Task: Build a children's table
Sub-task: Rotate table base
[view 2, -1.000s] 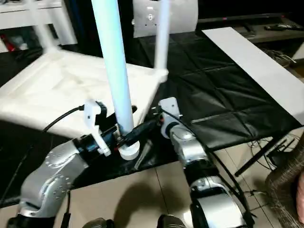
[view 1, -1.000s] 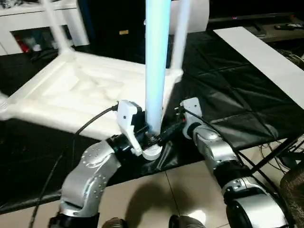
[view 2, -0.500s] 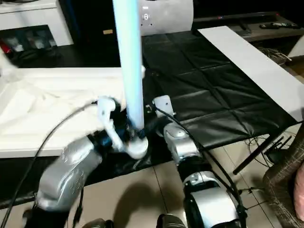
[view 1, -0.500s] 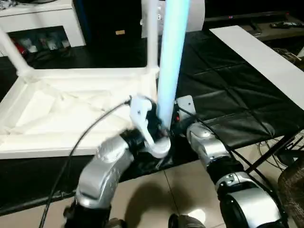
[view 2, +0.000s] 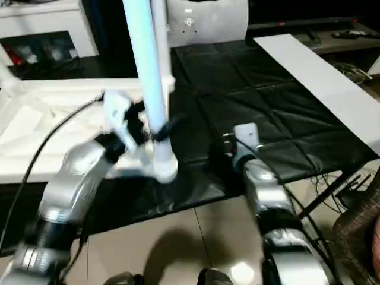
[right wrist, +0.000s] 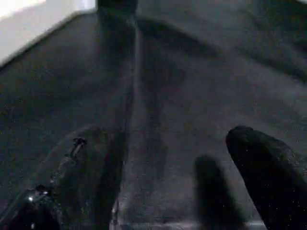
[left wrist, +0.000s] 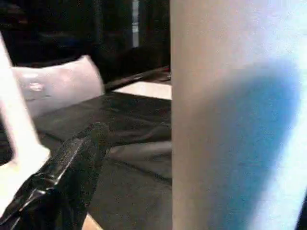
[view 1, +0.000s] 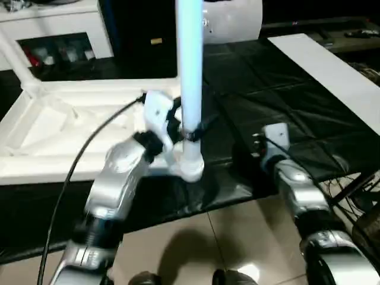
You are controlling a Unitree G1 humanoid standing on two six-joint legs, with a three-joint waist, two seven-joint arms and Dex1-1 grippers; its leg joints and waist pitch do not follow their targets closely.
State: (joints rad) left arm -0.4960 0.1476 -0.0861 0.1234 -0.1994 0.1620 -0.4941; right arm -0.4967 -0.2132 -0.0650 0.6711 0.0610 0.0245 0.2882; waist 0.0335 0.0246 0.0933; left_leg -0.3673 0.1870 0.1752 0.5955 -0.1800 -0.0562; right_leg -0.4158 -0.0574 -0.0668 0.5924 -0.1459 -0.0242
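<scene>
Leg [view 1: 191, 71] looks like a long hollow plastic tube: probably light, stiff, smooth enough to slip or twist, so grip low near the foot. It stands upright at the counter's [view 1: 249, 101] near edge, its base at the tabletop's [view 1: 71, 130] near corner. Tabletop lies underside-up, left of centre. Left claw [view 1: 178, 127] is open around the leg low down. Right claw [right wrist: 163, 182] is spread wide, empty, over the black cover, well apart from the leg.

Right gripper [right wrist: 163, 177], black fingers [right wrist: 261, 167] spread apart, nothing between them, just above the dark quilted mat [right wrist: 182, 86].
</scene>
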